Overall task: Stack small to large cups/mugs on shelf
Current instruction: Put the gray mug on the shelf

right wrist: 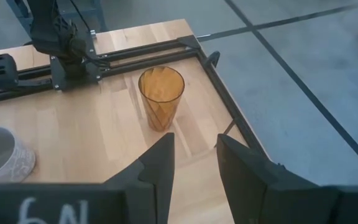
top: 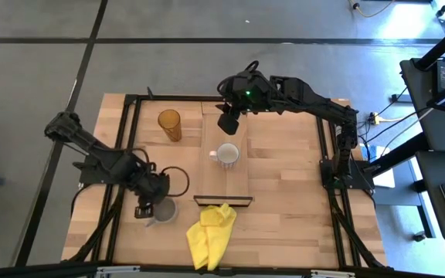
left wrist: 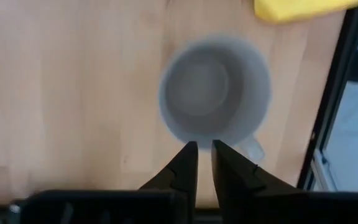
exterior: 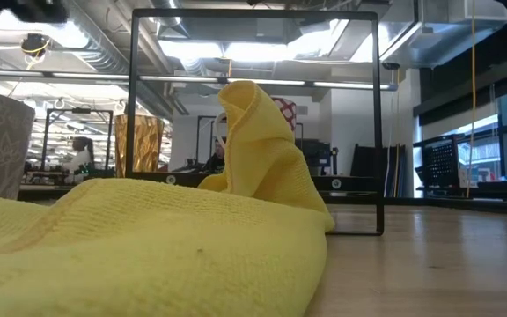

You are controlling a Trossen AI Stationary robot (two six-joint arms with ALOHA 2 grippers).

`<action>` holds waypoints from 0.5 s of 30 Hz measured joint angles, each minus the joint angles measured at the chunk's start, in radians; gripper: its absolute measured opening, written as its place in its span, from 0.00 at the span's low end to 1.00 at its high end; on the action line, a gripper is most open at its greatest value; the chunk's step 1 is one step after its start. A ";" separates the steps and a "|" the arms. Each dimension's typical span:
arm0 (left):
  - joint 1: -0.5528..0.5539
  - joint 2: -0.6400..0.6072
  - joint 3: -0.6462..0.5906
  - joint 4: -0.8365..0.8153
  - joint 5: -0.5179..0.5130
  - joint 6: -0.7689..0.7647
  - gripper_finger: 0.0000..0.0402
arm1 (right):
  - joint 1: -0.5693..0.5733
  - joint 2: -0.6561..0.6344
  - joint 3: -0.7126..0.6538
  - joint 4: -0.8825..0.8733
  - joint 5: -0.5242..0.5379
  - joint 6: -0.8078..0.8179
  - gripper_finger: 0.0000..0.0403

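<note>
The grey handled mug (top: 164, 211) stands upright on the tabletop near the left front, seen from above in the left wrist view (left wrist: 215, 90). My left gripper (left wrist: 204, 148) hovers at its rim, its fingers a narrow gap apart. The white mug (top: 228, 154) stands on the light-wood shelf (top: 224, 181). The amber tumbler (top: 169, 123) stands on the tabletop left of the shelf. My right gripper (top: 229, 121) is open above the shelf's far end and holds nothing; the right wrist view shows the tumbler (right wrist: 161, 96) ahead of it. My left gripper comes from above, pointing down, with its fingertips (left wrist: 190, 149) over the mug's rim (left wrist: 197, 138) beside the handle (left wrist: 253, 149). Both fingers lie side by side along the rim. Whether they touch it, I cannot tell.
A crumpled yellow cloth (top: 211, 232) lies by the near edge, just beyond the shelf's dark lip (top: 222, 200), and fills the low view (exterior: 148, 246). A black frame (top: 134, 139) runs round the table. Bare wood lies right of the shelf (top: 284, 170).
</note>
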 joint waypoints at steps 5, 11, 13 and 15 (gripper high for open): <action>-0.058 0.000 -0.039 0.078 -0.022 -0.096 0.16 | 0.000 0.000 0.000 -0.016 0.000 -0.003 0.30; -0.081 0.000 -0.060 0.116 -0.119 -0.179 0.30 | 0.000 0.000 0.000 -0.018 -0.001 -0.026 0.30; -0.081 0.000 -0.076 0.114 -0.139 -0.201 0.34 | 0.000 0.000 0.000 -0.018 -0.001 -0.027 0.30; -0.081 0.000 -0.098 0.113 -0.144 -0.219 0.36 | 0.000 0.000 0.000 -0.018 -0.001 -0.029 0.30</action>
